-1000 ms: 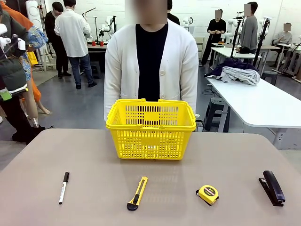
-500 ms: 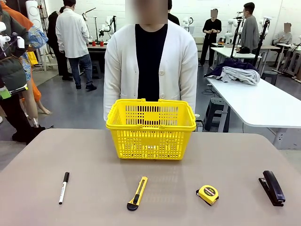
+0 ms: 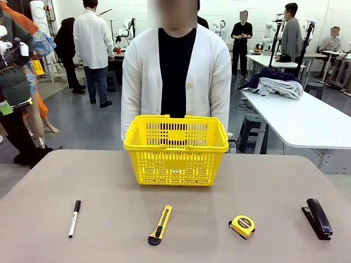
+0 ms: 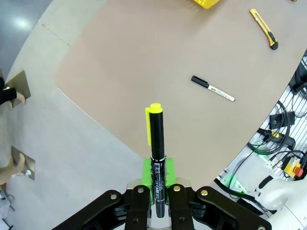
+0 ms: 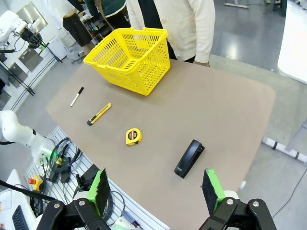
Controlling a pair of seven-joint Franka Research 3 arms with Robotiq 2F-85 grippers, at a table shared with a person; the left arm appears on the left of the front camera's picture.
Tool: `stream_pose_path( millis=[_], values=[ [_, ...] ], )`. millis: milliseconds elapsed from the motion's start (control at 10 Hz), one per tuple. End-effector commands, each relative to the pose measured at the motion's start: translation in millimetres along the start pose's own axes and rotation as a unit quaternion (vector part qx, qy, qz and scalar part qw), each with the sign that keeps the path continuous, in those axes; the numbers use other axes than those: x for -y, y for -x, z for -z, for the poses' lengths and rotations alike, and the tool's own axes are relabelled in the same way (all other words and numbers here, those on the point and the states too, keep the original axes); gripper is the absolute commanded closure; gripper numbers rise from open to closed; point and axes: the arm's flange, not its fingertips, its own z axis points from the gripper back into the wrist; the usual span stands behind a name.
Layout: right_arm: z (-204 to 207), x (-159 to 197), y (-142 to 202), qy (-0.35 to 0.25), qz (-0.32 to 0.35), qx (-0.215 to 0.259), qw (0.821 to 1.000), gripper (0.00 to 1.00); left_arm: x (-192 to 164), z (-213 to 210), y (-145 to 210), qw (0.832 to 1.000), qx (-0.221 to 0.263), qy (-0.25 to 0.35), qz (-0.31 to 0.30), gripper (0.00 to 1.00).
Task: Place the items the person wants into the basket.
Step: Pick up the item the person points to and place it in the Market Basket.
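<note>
Left end effector (image 4: 158,170): closed tight on the pen, green pads pressed to both sides of its barrel
Pen (image 4: 157,139): thin black barrel with a yellow-green cap and clip, standing straight out between the left fingers, cap end outward, off the worktop and seen against its edge
Right end effector (image 5: 156,187): jaws spread wide, nothing between them, held high above the near right side of the worktop
Basket (image 3: 175,143): yellow, lattice sides, upright at the far middle of the worktop, just in front of the person, both handles folded down on the rim
Utility knife (image 3: 160,224): yellow and black, flat on the near worktop, in front of the basket and apart from it
Stapler (image 3: 317,218): long, black, flat near the right edge, well apart from the basket
Marker (image 3: 74,218): white with black cap, flat on the near left
Tape measure (image 3: 242,226): squat, yellow, between the utility knife and the stapler
Person (image 3: 175,76): white cardigan over black top, standing behind the basket at the far side
Worktop (image 3: 263,181): beige, rounded corners
</note>
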Motion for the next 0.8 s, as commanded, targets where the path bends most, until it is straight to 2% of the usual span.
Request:
stream_pose_path(
  millis=[0,200,300,500,700],
  values=[
    [0,1,0,-0.007,-0.006,0.006,1.000,0.00,8,3,-48,0.993,-0.019,-0.045,0.106,0.89],
    [0,1,0,-0.007,-0.006,0.006,1.000,0.00,40,3,-132,0.956,-0.053,-0.110,0.266,0.89],
    [0,1,0,-0.007,-0.006,0.006,1.000,0.00,58,9,-175,0.936,-0.065,-0.125,0.321,0.89],
    [0,1,0,-0.007,-0.006,0.006,1.000,0.00,102,29,-246,0.909,-0.100,-0.126,0.384,0.89],
    [0,1,0,-0.007,-0.006,0.006,1.000,0.00,142,49,-305,0.890,-0.109,-0.110,0.429,0.89]
  ],
)
